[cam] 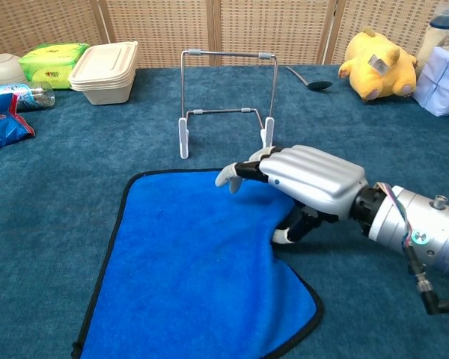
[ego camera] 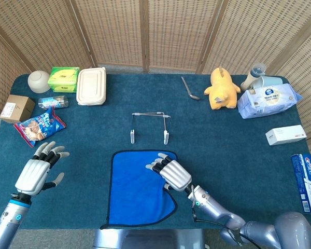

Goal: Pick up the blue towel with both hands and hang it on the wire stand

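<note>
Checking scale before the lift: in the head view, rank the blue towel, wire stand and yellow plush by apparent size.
1. blue towel
2. wire stand and yellow plush: similar apparent size, too close to rank.

Seen from above, a dark teal tabletop (ego camera: 223, 150) holds a blue towel (ego camera: 137, 192) lying flat near the front edge. The right robot hand (ego camera: 170, 173) rests on the towel's far right corner, fingers stretched out over the cloth. The left robot hand (ego camera: 39, 169) hovers over bare tabletop well to the left, fingers spread and holding nothing. A small wire stand (ego camera: 149, 126) sits just beyond the towel. Along the back are a white lidded container (ego camera: 91, 85), a green packet (ego camera: 63, 78), a yellow plush toy (ego camera: 222, 88) and a spoon (ego camera: 189, 88).
</note>
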Motion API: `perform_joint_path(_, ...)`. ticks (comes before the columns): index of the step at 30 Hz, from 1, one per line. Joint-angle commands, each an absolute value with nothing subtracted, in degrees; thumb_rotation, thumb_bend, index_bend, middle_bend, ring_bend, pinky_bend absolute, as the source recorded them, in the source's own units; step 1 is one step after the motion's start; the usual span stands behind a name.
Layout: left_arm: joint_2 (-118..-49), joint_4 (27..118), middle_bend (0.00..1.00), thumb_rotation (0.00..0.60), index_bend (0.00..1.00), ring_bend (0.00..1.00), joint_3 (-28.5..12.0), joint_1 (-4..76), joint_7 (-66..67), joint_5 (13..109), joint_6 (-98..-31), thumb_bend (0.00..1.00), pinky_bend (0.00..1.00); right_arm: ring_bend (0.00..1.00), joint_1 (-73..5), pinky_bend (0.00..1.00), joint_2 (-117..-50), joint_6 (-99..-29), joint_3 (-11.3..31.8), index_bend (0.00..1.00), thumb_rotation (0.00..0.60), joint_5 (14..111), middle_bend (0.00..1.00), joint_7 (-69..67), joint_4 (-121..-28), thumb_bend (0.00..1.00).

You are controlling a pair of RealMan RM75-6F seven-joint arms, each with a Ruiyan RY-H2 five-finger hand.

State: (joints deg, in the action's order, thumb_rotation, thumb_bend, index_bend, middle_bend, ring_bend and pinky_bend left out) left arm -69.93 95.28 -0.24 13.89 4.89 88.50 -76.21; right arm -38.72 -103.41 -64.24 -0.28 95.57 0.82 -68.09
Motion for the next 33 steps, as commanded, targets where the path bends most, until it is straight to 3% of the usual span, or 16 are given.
perform_joint_path(1, -69.90, 95.30, 0.19, 0.600, 0.24, 0.09, -0.24, 13.91, 4.92, 88.54, -76.23, 0.47, 0.00, 0.23, -38.78, 0.17, -103.54, -64.30, -0.42, 0.30, 0.600, 95.82, 0.30, 0.94, -67.91, 0.32)
perform_joint_path(6, -69.87, 95.36, 0.19, 0.600, 0.24, 0.08, -0.28, 13.99, 4.96, 88.54, -76.25, 0.47, 0.00, 0.23, -38.85, 0.17, -103.92, -64.50, -0.53, 0.44, 0.600, 96.09, 0.30, 0.67, -67.64, 0.33)
perform_joint_path(11, -69.72, 95.49, 0.19, 0.600, 0.24, 0.08, -0.28, 14.06, 5.05, 88.50, -76.23, 0.47, 0.00, 0.23, -38.98, 0.17, -104.29, -64.64, -0.56, 0.46, 0.600, 96.35, 0.30, 0.68, -67.13, 0.34)
perform_joint_path(21, -69.56, 95.66, 0.18, 0.600, 0.23, 0.08, -0.30, 14.15, 4.87, 88.24, -76.08, 0.47, 0.00, 0.23, -39.14, 0.17, -105.34, -65.59, -0.34, 0.48, 0.600, 96.87, 0.31, 0.12, -65.87, 0.51)
perform_joint_path(25, -69.57, 95.60, 0.18, 0.600, 0.23, 0.08, -0.29, 14.21, 4.73, 88.18, -75.97, 0.47, 0.00, 0.23, -39.19, 0.17, -105.63, -65.84, -0.35, 0.51, 0.600, 97.02, 0.31, -0.26, -65.43, 0.51)
perform_joint_path(33, -69.63, 95.49, 0.18, 0.600, 0.24, 0.08, -0.19, 14.25, 4.62, 88.15, -75.88, 0.47, 0.00, 0.24, -39.33, 0.17, -105.58, -65.60, -0.88, 0.65, 0.600, 97.33, 0.32, -0.92, -65.45, 0.49)
